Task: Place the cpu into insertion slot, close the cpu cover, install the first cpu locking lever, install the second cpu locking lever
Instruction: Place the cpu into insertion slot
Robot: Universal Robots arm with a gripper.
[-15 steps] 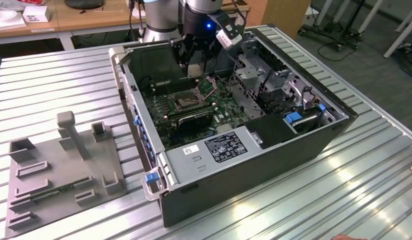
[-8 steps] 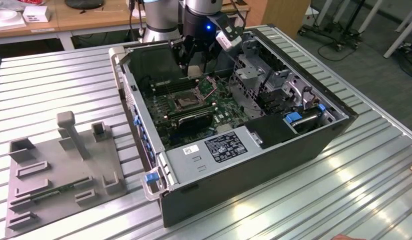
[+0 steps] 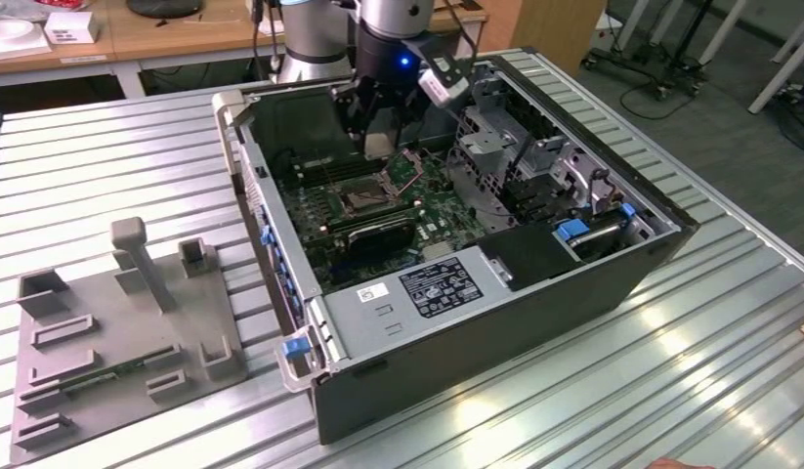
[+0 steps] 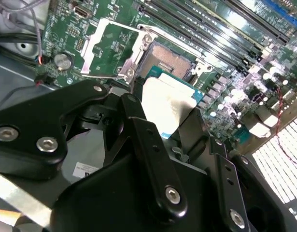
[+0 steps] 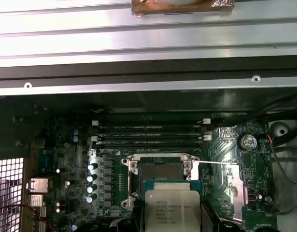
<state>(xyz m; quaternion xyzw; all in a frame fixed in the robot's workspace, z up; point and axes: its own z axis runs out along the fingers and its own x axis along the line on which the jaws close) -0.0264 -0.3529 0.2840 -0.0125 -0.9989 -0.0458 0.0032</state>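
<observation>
The cpu (image 5: 172, 209) is clamped by its edges between the jaws of the gripper (image 3: 375, 145), with its silver printed top turned toward the first wrist view. It is held at the near edge of the insertion slot (image 5: 160, 171), which lies uncovered just beyond the jaw tips; contact with the slot cannot be judged. The cpu cover (image 5: 231, 186) is folded open on the motherboard (image 3: 375, 210) to one side of the jaws, and the memory slots (image 5: 150, 133) are noted beyond the slot, farther from the jaws.
</observation>
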